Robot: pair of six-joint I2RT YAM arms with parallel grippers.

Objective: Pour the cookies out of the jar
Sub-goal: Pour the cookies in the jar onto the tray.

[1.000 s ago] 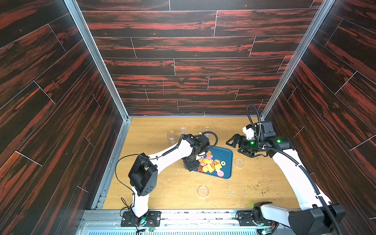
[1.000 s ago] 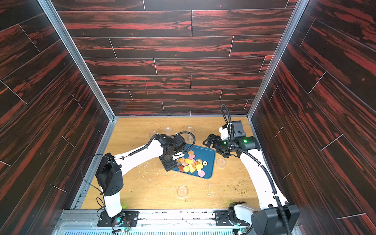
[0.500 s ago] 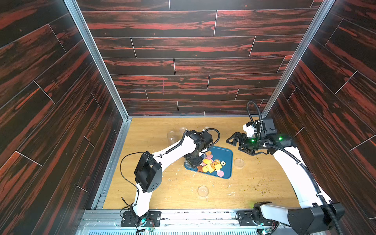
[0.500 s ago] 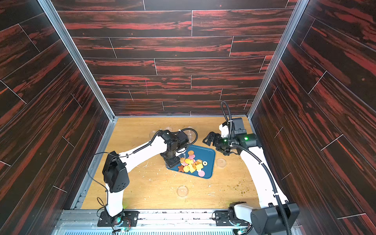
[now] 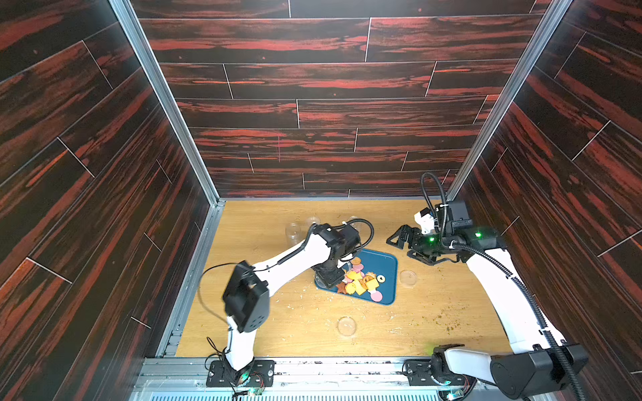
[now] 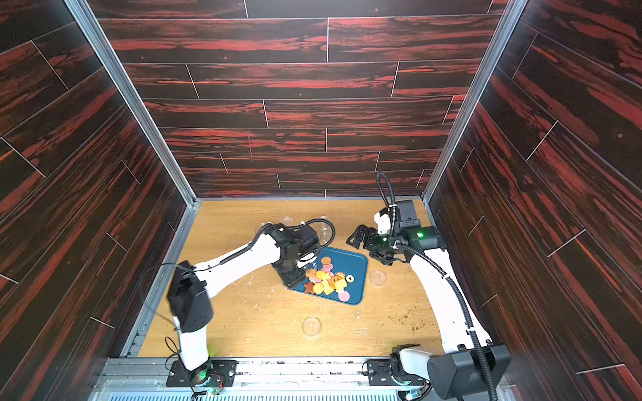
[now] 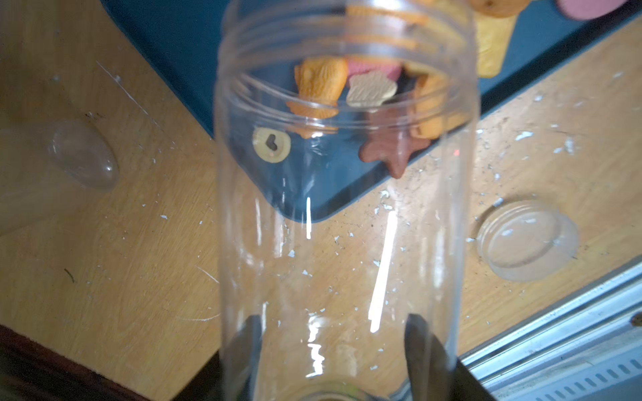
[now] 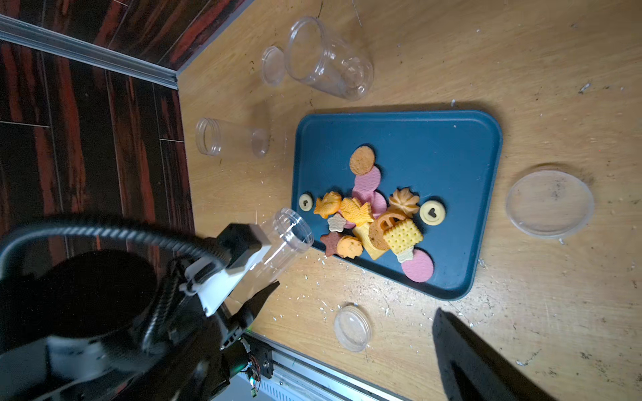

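The clear jar [image 7: 347,215] is held near its base by my left gripper [image 7: 333,347], shut on it. It is tilted, with its mouth [image 8: 293,225] low over the near left corner of the blue tray [image 5: 387,264]. Nothing shows inside the jar. The cookies [image 5: 361,283] lie in a heap on the tray, just past the mouth: pink discs, yellow squares, a brown star [image 8: 331,242] and pale rings [image 8: 432,212]. In both top views my right gripper [image 6: 359,239] hangs open and empty above the tray's far right corner. Both of its fingers [image 8: 465,354] show in the right wrist view.
Clear cups and jars [image 5: 293,232] stand or lie behind the tray, one cup [image 8: 330,59] on its side. A large clear lid [image 5: 407,277] lies right of the tray, and a small lid [image 5: 346,326] lies nearer the front rail. Crumbs dot the wooden floor.
My left arm has swayed slightly while keeping the jar tilted over the tray's corner. The heap of cookies and my right gripper look the same.
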